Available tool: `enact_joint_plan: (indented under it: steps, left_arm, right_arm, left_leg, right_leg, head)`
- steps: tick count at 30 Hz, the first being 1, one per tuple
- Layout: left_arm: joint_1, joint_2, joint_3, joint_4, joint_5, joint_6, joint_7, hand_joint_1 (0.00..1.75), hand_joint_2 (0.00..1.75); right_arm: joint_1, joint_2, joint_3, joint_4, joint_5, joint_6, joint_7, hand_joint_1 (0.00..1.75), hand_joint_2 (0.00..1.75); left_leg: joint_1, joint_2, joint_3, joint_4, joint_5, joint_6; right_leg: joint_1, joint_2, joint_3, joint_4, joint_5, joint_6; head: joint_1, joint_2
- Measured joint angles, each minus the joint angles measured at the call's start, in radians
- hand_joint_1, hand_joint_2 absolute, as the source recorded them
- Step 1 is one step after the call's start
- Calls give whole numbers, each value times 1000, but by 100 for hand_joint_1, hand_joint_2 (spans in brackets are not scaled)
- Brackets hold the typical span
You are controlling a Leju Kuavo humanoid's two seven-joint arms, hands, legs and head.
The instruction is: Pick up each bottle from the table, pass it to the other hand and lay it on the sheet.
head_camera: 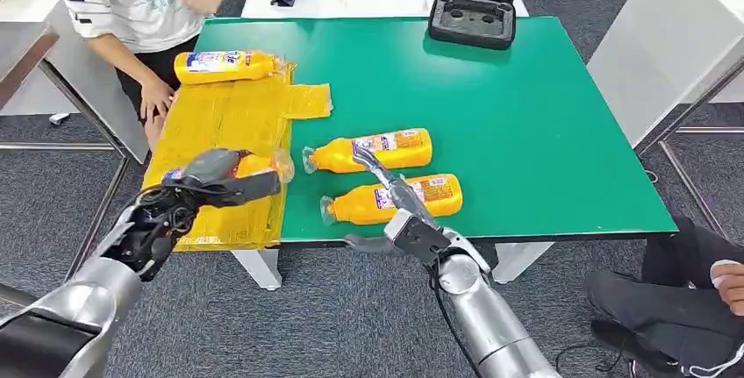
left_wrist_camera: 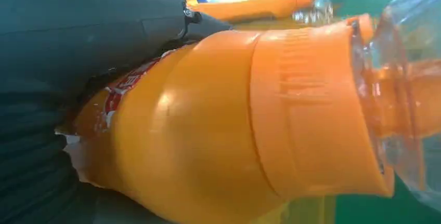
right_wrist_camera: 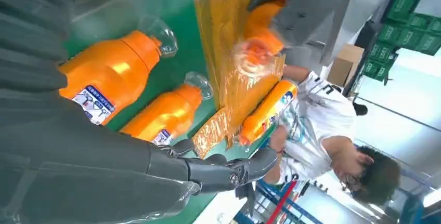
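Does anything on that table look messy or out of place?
Mostly tidy. The yellow sheet is crumpled, with a flap sticking out onto the green table. Nothing looks spilled.

Bottle [left_wrist_camera: 208, 130] in my left robot hand [head_camera: 206, 187]: glossy orange plastic, clear cap. Sheet [head_camera: 224, 115]: crinkly yellow film. Desk [head_camera: 526, 115]: matt green. My arms: brushed silver metal.

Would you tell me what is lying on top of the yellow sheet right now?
One bottle lies on the yellow sheet's far end. The left hand holds a second bottle over the near end; whether it touches the sheet is hidden.
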Motion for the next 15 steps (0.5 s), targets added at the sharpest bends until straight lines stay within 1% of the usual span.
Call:
enact_joint_plan:
  steps: [6, 15]
  left_arm:
    - [15, -12, -22, 35, -53, -2, 37, 175, 175]
    - [16, -14, -24, 56, -73, 1, 41, 173, 175]
  right_arm:
    - [-25, 0, 0, 26, -5, 5, -1, 0, 175]
    - [-61, 7, 2, 83, -17, 3, -17, 0, 175]
  left_leg:
    - [0, 0, 0, 0, 0, 0]
    - [0, 0, 0, 0, 0, 0]
  right_leg:
    - [0, 0, 0, 0, 0, 0]
    - [0, 0, 0, 0, 0, 0]
  head:
    - [0, 0]
    - [0, 0]
